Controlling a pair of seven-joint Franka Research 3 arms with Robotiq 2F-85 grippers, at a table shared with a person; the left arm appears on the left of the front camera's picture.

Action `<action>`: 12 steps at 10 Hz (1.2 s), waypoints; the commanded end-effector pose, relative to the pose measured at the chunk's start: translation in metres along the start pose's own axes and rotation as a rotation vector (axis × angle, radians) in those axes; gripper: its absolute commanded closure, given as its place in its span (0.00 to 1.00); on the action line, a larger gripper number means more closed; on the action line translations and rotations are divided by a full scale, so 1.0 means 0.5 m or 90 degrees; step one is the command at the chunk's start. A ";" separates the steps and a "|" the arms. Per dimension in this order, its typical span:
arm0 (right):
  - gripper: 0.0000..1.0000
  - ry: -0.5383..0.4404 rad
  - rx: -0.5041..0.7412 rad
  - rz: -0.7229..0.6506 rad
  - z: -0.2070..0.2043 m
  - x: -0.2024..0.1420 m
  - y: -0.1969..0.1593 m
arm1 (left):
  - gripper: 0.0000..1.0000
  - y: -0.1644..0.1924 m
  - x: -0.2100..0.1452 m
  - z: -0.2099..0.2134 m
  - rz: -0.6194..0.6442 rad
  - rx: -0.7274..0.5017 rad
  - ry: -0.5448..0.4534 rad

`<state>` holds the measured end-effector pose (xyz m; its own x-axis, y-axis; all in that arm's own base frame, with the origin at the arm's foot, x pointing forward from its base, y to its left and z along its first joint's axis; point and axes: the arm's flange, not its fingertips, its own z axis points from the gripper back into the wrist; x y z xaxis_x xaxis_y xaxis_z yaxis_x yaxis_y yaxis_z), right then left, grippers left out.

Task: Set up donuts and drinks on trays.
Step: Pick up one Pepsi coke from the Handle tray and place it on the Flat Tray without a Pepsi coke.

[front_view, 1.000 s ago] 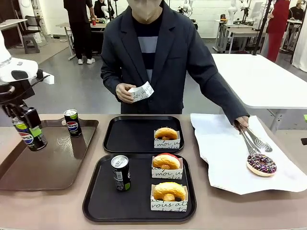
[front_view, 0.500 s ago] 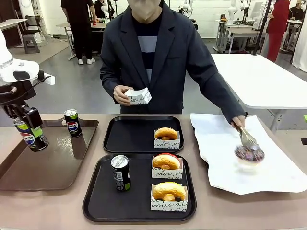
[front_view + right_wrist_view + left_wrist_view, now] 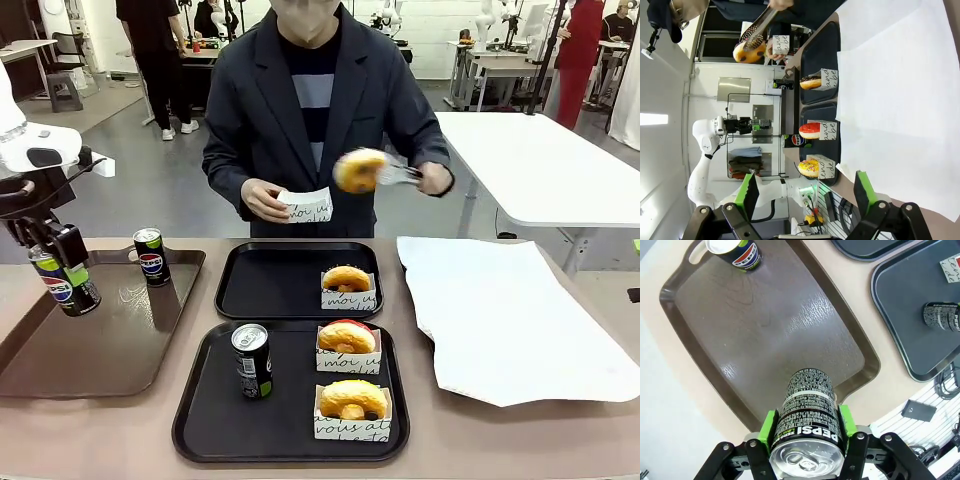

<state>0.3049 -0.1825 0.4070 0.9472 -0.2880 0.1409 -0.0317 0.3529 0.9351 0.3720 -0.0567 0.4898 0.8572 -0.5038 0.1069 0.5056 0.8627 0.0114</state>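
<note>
While our left fingers (image 3: 807, 437) clamp the slim black Pepsi can (image 3: 807, 412) mid-body above the glossy brown tray (image 3: 765, 330), its thin wall probably dents easily; right fingers (image 3: 805, 192) stand open.

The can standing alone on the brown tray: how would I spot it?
Find the long glossy brown tray at the table's left. At its far corner a Pepsi can stands upright by itself; another is clamped in the left gripper, a third stands on the nearer black tray.
</note>
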 end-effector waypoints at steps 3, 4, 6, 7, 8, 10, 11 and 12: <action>0.00 -0.006 0.013 0.008 -0.002 0.002 -0.001 | 0.41 0.001 -0.007 0.006 -0.001 0.005 -0.003; 0.00 -0.006 0.013 0.008 -0.002 0.002 -0.001 | 0.41 0.001 -0.007 0.006 -0.001 0.005 -0.003; 0.00 -0.006 0.013 0.008 -0.002 0.002 -0.001 | 0.41 0.001 -0.007 0.006 -0.001 0.005 -0.003; 0.00 -0.006 0.013 0.008 -0.002 0.002 -0.001 | 0.41 0.000 0.000 0.000 0.000 0.000 0.000; 0.00 -0.006 0.013 0.008 -0.002 0.002 -0.001 | 0.41 -0.001 0.032 0.012 -0.012 0.000 -0.014; 0.00 -0.006 0.013 0.008 -0.002 0.002 -0.001 | 0.41 -0.010 0.102 0.021 -0.021 0.015 -0.014; 0.00 -0.006 0.013 0.008 -0.002 0.002 -0.001 | 0.41 -0.017 0.145 0.024 -0.025 0.019 -0.021; 0.00 -0.006 0.013 0.008 -0.002 0.002 -0.001 | 0.41 -0.023 0.191 0.029 -0.025 0.013 -0.028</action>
<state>0.3049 -0.1826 0.4071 0.9472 -0.2881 0.1411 -0.0320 0.3530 0.9351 0.4235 -0.1011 0.5075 0.8233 -0.5515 0.1344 0.5521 0.8330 0.0361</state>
